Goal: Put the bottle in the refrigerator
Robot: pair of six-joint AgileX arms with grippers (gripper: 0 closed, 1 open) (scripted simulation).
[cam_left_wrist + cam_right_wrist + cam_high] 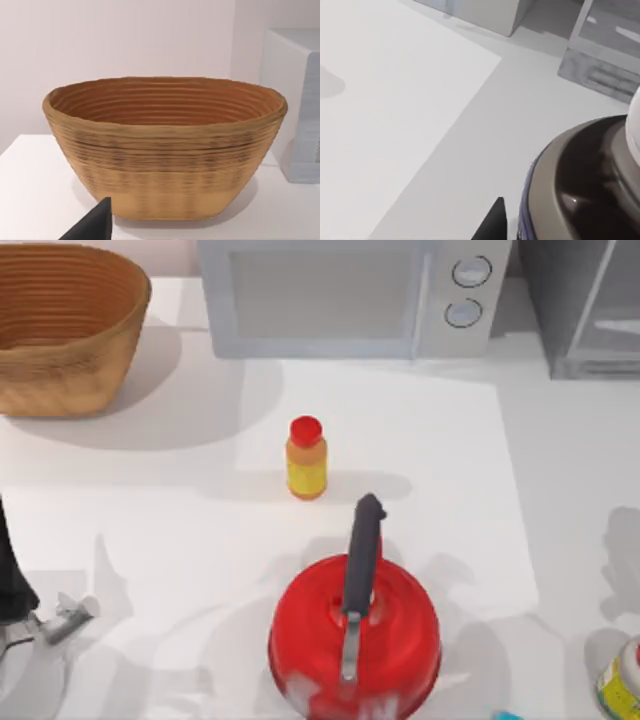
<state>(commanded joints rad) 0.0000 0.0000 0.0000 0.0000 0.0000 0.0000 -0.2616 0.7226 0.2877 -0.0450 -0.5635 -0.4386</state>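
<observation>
The small dark-brown bottle [585, 185] with a white cap looms close before the right wrist camera. The grey metallic refrigerator [590, 310] stands at upper right. Whether either claw is apart or together, I cannot tell.

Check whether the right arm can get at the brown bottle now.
Probably yes: in the right wrist view the bottle stands close beside the right gripper, with nothing between them and bare table around. The left gripper sits parked at the table's lower left.
</observation>
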